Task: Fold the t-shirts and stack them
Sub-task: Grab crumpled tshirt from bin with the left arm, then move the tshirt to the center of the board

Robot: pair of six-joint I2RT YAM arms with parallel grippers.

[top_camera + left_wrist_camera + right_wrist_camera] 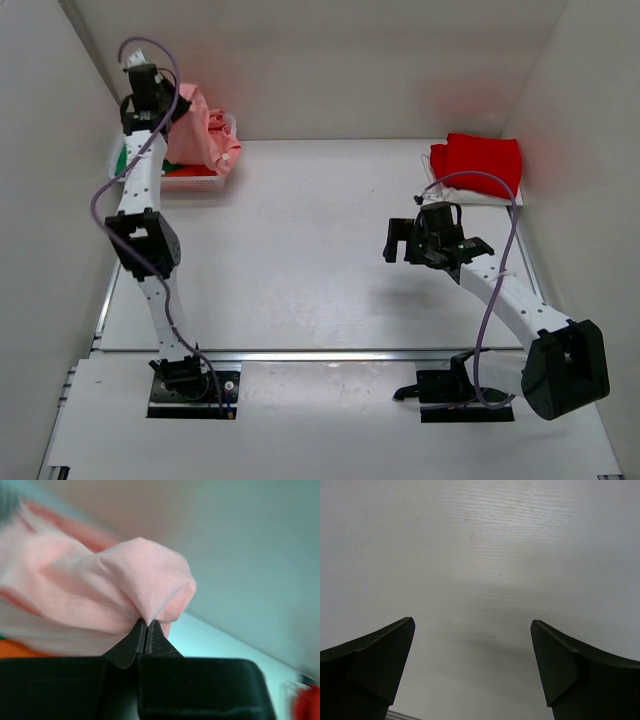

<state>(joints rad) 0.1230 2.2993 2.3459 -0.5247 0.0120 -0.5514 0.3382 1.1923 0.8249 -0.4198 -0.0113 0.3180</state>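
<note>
My left gripper (172, 100) is raised above the white mesh basket (205, 182) at the back left and is shut on the salmon-pink t-shirt (210, 130), which hangs from it over the basket. In the left wrist view the gripper (146, 622) pinches a fold of that pink cloth (115, 585). A green shirt (124, 160) and an orange one (17, 649) show in the basket. The bright red t-shirt (478, 160) lies folded at the back right. My right gripper (398, 240) is open and empty above the bare table; the right wrist view (472, 630) shows only table between its fingers.
White walls close in the table on the left, back and right. The basket stands against the back left corner. A metal rail (330, 355) runs across the near edge in front of both arm bases.
</note>
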